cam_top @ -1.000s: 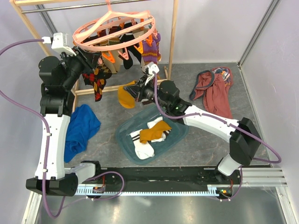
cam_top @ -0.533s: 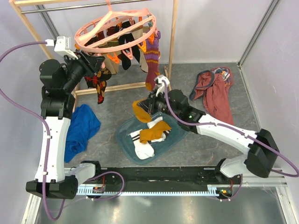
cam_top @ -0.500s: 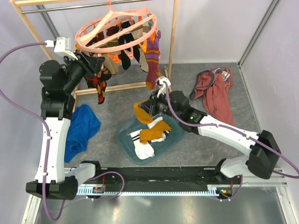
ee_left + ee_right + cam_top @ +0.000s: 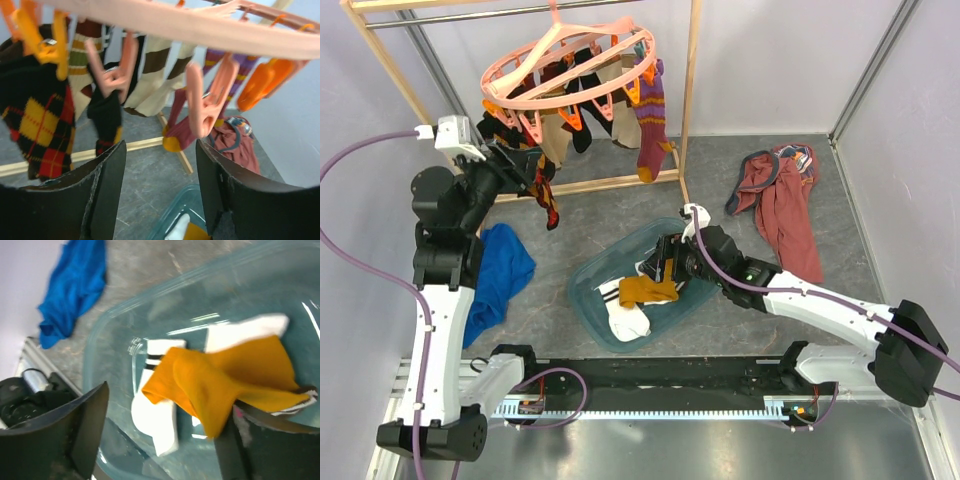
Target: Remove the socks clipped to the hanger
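Note:
The salmon-pink ring hanger (image 4: 570, 62) hangs from the rack rail with several socks clipped under it: an argyle sock (image 4: 548, 200), a purple striped one (image 4: 649, 125), black and beige ones. My left gripper (image 4: 527, 163) is open just below the ring's left side, holding nothing. In the left wrist view the argyle sock (image 4: 35, 120), a black sock (image 4: 105, 115) and pink clips (image 4: 207, 107) hang ahead of the left gripper (image 4: 160, 185). My right gripper (image 4: 165, 435) is open over the bin, a mustard sock (image 4: 220, 380) lying against its right finger above a white striped sock (image 4: 155, 420).
A teal plastic bin (image 4: 588, 300) sits on the floor in front of the arms, holding mustard and white socks. A blue cloth (image 4: 495, 272) lies left of it, a maroon garment (image 4: 782, 200) at the right. The wooden rack frame (image 4: 692, 90) stands behind.
The right arm carried the mustard sock from near the rack down to the bin and opened its jaws. The left gripper dropped back from the ring and opened wider; the hanger swung.

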### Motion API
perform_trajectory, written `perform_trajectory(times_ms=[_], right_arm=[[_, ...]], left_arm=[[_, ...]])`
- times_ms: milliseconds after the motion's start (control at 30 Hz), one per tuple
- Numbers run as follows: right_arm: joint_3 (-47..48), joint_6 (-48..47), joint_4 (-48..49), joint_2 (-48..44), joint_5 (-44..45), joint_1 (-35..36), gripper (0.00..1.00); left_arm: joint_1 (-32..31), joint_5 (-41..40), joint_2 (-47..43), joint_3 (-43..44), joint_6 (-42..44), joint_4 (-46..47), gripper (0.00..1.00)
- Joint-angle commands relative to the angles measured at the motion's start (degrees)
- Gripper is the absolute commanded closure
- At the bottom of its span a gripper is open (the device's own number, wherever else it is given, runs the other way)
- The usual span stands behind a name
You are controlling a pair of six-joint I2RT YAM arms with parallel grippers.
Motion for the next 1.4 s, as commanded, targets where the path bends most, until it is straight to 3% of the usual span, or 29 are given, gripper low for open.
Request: perform_trajectory(times_ms=[0,67,400,600,733,933,1367], right_arm=[[5.29,-1.18,-8.48,-0.26,5.8,0.3,0.1],[5.91,-2.06,-10.6,-0.87,7.82,0.21,0.02],[10.3,-4.0,-17.1,-1.67,8.36,1.53,0.02],[15.48,-8.04,-20.44,4.74,1.87,5.92,0.02],[21.72,-10.24,-29.21,11.16,5.62,7.86,0.02],[22.35,-9.62,-28.97,6.35,5.55,8.12,0.02],[21.03,-10.42,-29.15,1.15,4.23,8.3,0.02]], left_arm=[[0.24,-7.99,-1.9,-2.95,1.89,2.03,0.34],[0.24,-9.49,-1.99,-4.01,3.11,2.03,0.33],[0.24,-7.56,2.22,-3.66,5.14,3.25,0.33],[0.24,-12.21,4.6,-2.78,6.37,3.35,0.36],[0.24,-14.31,5.48,-2.6,7.86,4.39,0.36],[0.24,-22.67,6.01,-2.42,12.51,6.76,0.34],[0.42,-24.26,8.47,-2.69,16.04,9.14,0.32]])
